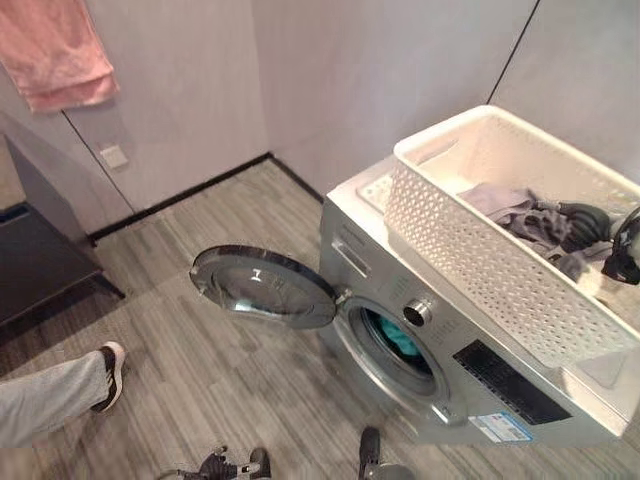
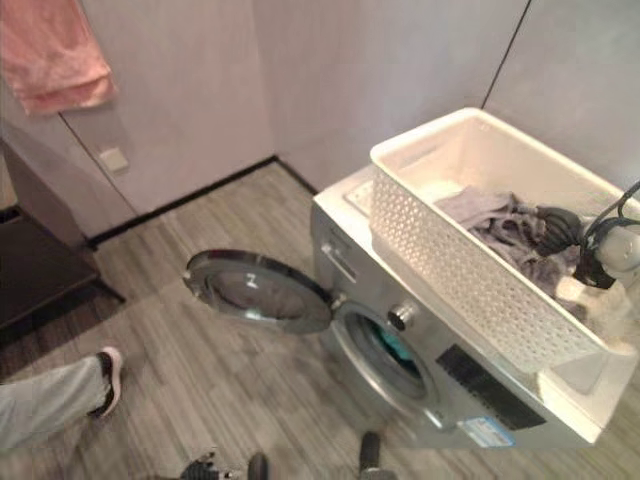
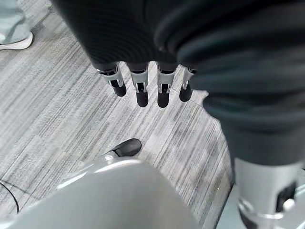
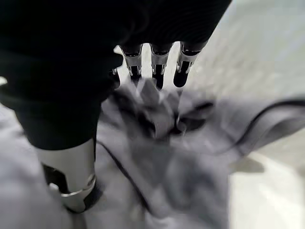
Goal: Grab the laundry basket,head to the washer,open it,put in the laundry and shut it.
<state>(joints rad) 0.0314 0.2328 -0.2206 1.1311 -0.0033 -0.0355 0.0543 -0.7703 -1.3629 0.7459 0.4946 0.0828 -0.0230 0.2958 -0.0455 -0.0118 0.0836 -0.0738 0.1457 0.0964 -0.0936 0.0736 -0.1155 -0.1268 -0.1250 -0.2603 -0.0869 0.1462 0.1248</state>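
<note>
Left eye: white laundry basket (image 1: 470, 250) sits on top of the washer (image 1: 400, 330); washer door (image 1: 262, 285) swung open; grey laundry (image 1: 530, 225) in the basket.
Left wrist: left hand (image 3: 143, 86) over floor, fingers straight, empty.
Right wrist: right hand (image 4: 157, 67) above the grey laundry, fingers extended, holding nothing.

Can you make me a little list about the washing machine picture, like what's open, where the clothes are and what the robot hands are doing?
washer: door swung open, something teal inside the drum
laundry basket: white, sitting on top of the washer
grey clothes: in the basket
right hand: in the basket, fingers straight, just over the grey clothes
left hand: hanging over the floor, fingers straight, holding nothing
person's shoe: on the floor
</note>
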